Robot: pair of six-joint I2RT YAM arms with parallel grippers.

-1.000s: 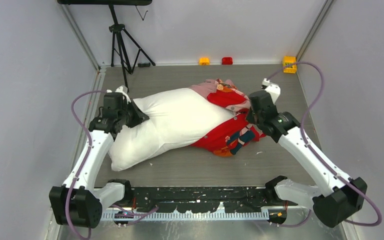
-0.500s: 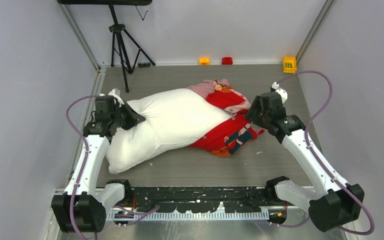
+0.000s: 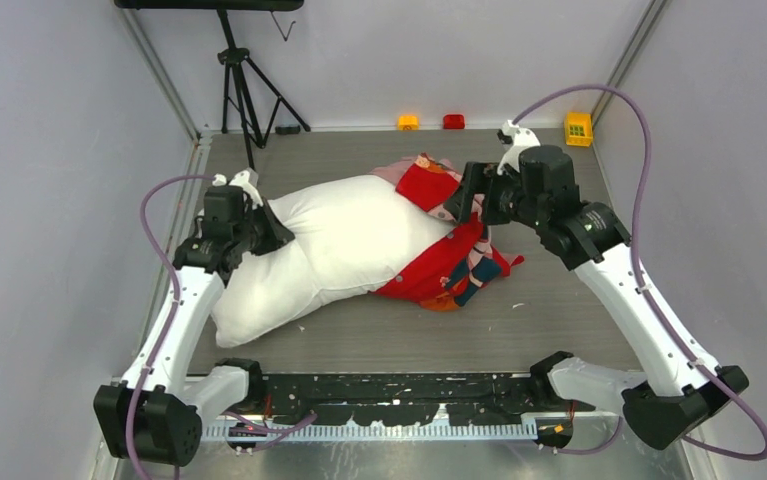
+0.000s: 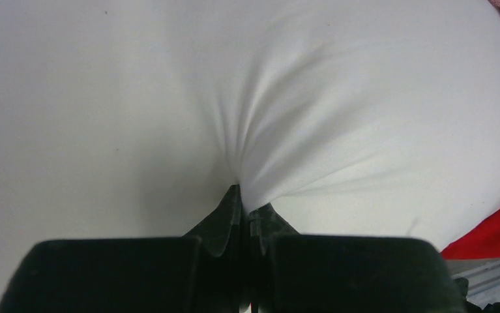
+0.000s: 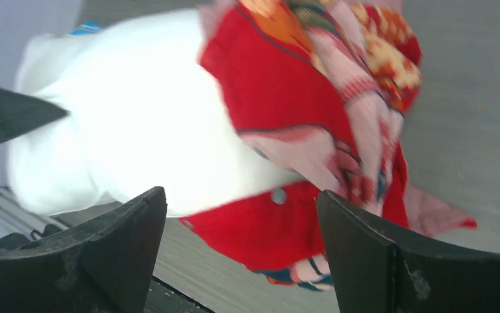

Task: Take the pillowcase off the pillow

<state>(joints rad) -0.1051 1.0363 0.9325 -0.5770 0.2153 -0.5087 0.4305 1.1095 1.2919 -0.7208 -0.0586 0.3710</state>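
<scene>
With your left gripper [image 4: 242, 208] pinching the soft white pillow [image 3: 339, 245] at its left end, and your right gripper [image 5: 240, 195] spread wide above the limp, light pillowcase [image 3: 439, 275] bunched over the pillow's right end mid-desk [image 3: 559, 320], grab a thick fold there.

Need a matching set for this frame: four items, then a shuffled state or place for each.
Items:
1. pillow
2. pillowcase
3. left gripper
4. right gripper

States:
A. jaws wide apart over the printed cloth
B. red, bunched over one end of the white bulk
C. jaws pinched shut on a white fold
D. white, mostly uncovered, lying across the table

Pairs: 1-D, 2-B, 3-C, 4-A
</scene>
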